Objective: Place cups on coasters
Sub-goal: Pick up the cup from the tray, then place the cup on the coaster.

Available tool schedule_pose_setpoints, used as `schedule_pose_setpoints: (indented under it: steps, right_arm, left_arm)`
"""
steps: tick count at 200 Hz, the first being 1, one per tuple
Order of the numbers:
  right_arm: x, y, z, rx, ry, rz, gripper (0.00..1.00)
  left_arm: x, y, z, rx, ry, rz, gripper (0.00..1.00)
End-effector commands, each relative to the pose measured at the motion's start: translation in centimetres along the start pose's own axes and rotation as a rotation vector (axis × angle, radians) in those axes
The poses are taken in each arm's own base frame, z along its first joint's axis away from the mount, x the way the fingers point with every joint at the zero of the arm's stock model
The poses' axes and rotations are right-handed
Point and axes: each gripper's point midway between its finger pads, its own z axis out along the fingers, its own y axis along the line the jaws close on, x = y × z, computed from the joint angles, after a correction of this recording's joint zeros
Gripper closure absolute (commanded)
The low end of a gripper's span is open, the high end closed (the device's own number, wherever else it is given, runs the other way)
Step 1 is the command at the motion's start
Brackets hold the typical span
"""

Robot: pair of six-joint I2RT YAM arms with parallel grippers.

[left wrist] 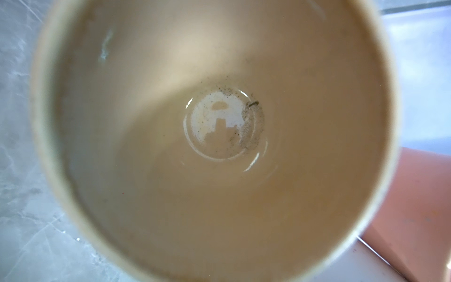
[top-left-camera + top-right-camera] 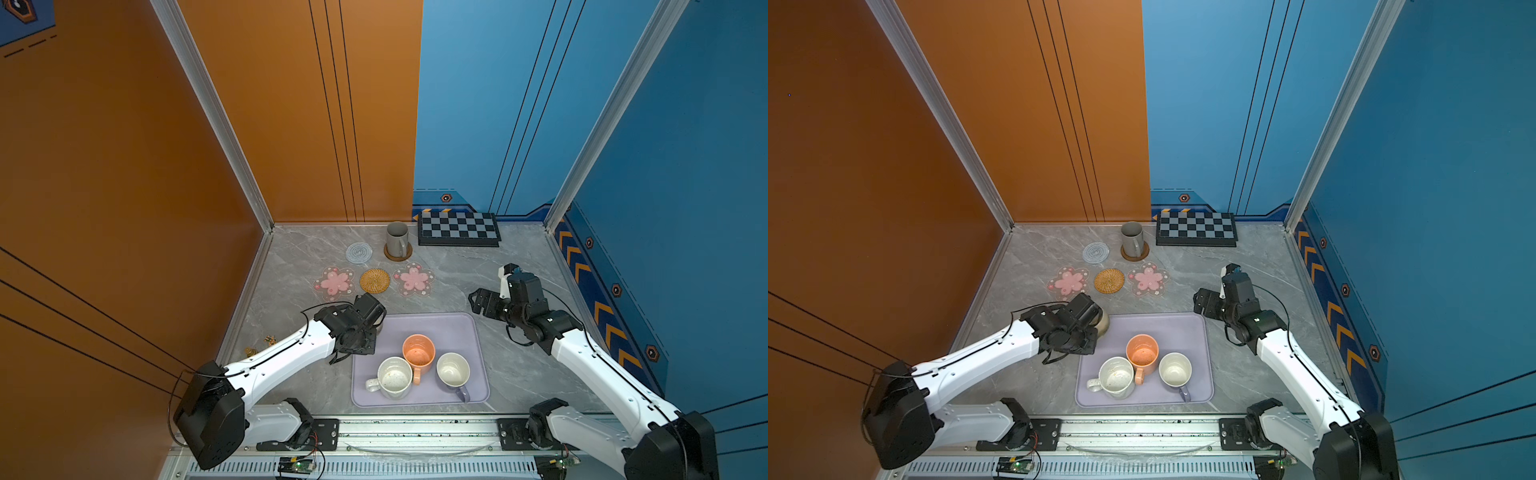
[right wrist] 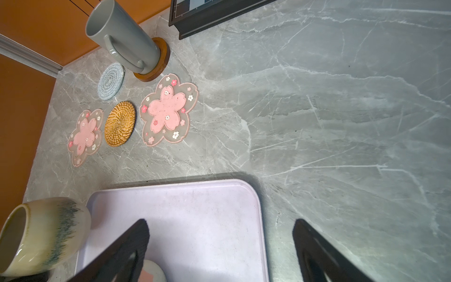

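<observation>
Left gripper (image 2: pixel 360 330), closed almost fully, holds the beige mug (image 2: pixel 1103 322) from above at the far corner of the lavender tray (image 2: pixel 465 332); its fingers are hidden in every view, so the exact point of contact cannot be told. The left wrist view looks straight down into this mug's bare, dusty interior (image 1: pixel 219 136). Right gripper (image 3: pixel 220 222), jaws spread wide and holding nothing, hovers over the tray's opposite far corner, well apart from the left gripper; tray surface and marble table (image 3: pixel 341 109) show between its fingers (image 3: pixel 136 239). Behind both grippers, toward the robot's base, the orange mug (image 2: pixel 419 351), white speckled mug (image 2: pixel 394 376) and lavender mug (image 2: pixel 453 370) stand upright and close together on the tray. Ahead of the left gripper, just beyond it, lies a row of three bare coasters: first pink flower coaster (image 2: pixel 333 282), tan rattan coaster (image 2: pixel 375 280), second pink flower coaster (image 2: pixel 414 279). Farther ahead lies the grey spiral coaster (image 2: pixel 359 252), also bare, and just beside it the tall grey mug (image 2: pixel 397 240) stands upright on the brown ringed coaster (image 2: pixel 409 254). The checkered board (image 2: pixel 459 228) lies against the back wall, ahead of the right gripper and near the grey mug.
</observation>
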Motion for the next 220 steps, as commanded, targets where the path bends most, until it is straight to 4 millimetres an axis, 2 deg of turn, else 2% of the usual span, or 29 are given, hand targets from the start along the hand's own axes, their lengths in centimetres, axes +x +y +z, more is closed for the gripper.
schedule_pose_setpoints:
  steps: [1, 41, 47, 79, 158, 220]
  right_arm:
    - [-0.9, 0.1, 0.0, 0.008, -0.008, -0.007, 0.06]
    - [-1.6, 0.6, 0.6, -0.001, -0.007, -0.006, 0.06]
    - [-1.7, 0.7, 0.6, -0.004, -0.008, -0.006, 0.06]
    - [-2.1, 1.0, 0.8, -0.014, -0.004, -0.013, 0.06]
    - [-2.8, 0.3, 0.2, -0.004, -0.009, 0.012, 0.06]
    - [-3.5, -0.7, -0.3, 0.031, -0.015, 0.044, 0.06]
  left_arm:
    - [-2.5, -0.4, -2.2, 0.039, -0.076, 0.033, 1.0]
    - [-5.1, 1.0, -2.7, 0.02, -0.097, 0.021, 1.0]
    - [-6.4, 0.8, -3.4, 0.03, -0.125, 0.014, 1.0]
    - [-9.3, 1.4, -3.5, 0.016, -0.14, 0.016, 1.0]
    - [-15.7, 3.3, -2.0, -0.001, -0.139, -0.024, 1.0]
    - [-19.7, 4.2, -0.1, -0.019, -0.133, -0.05, 1.0]
